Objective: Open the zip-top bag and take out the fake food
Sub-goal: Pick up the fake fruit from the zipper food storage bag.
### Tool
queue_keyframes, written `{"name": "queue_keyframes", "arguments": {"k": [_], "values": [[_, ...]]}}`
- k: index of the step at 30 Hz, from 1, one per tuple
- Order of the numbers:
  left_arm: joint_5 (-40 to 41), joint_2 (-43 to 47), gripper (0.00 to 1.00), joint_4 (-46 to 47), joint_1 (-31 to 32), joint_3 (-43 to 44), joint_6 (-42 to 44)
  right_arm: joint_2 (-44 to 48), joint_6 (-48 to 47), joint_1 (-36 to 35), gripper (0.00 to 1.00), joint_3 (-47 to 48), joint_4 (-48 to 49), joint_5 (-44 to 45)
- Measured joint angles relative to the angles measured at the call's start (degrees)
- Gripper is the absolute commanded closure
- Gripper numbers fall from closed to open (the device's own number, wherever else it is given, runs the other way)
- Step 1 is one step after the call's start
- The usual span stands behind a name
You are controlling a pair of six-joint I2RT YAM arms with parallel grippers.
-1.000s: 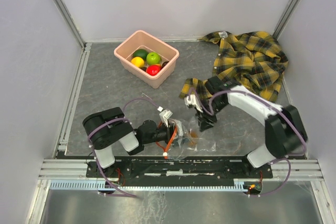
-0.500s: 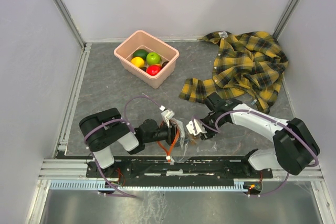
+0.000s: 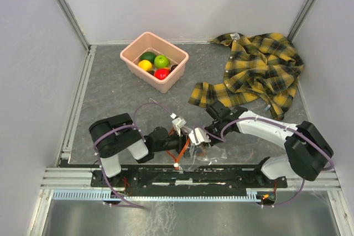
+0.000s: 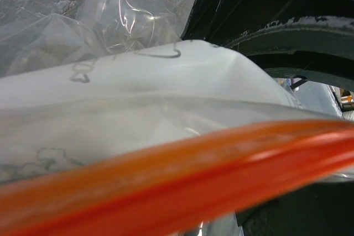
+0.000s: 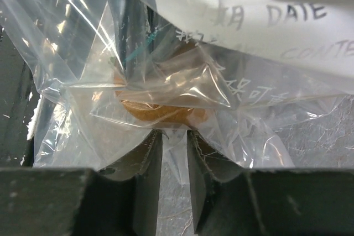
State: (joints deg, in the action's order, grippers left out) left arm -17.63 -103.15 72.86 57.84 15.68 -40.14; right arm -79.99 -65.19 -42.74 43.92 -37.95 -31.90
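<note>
My right gripper (image 5: 170, 136) is closing on clear film of the zip-top bag (image 5: 83, 42), brown fake food (image 5: 160, 111) inside (whether my left gripper (image 3: 181, 135) grips the orange strip (image 4: 177, 175), I cannot tell).

Bag (image 3: 197, 148): clear, orange-red zip strip (image 4: 182, 172), white label panel (image 5: 249, 34) with grey handwriting. Brown piece (image 5: 160, 113) inside. Tub (image 3: 133, 47): pink. Fruits (image 3: 161, 62) in tub: light green, dark green, yellow-orange, red. Shirt (image 3: 260, 64): yellow-black plaid. Table (image 3: 110, 95): dark grey, mottled.
</note>
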Motion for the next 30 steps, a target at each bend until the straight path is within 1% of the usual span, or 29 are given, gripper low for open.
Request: {"name": "queue_keyframes", "arguments": {"k": [2,5,8,14,21,25,30], "values": [[0.3,0.0,0.26,0.5,0.2,-0.3,0.2,-0.4,0.7,-0.6,0.79,0.4,-0.2,0.6],[0.6,0.0,0.26,0.9,0.4,-0.6,0.5,-1.6,2.5,-1.3,0.84,1.6,-0.7,1.2],[0.3,0.0,0.23,1.1,0.4,-0.7,0.9,-3.2,4.9,-1.6,0.85,3.2,-1.8,1.6],[-0.6,1.5,0.22,0.1,0.6,-1.5,1.8,-3.7,6.9,-2.4,0.89,3.7,-1.8,0.7],[-0.9,3.1,0.21,-4.8,1.8,0.2,2.0,-3.7,9.5,-3.8,0.95,3.8,-1.2,0.5],[-0.6,3.9,0.24,-6.8,2.5,0.6,2.0,-3.7,10.4,-4.5,0.97,3.8,0.2,0.5],[0.5,4.5,0.33,-8.8,2.6,1.1,2.0,-3.7,11.0,-4.5,0.98,4.0,0.9,0.5]]}}
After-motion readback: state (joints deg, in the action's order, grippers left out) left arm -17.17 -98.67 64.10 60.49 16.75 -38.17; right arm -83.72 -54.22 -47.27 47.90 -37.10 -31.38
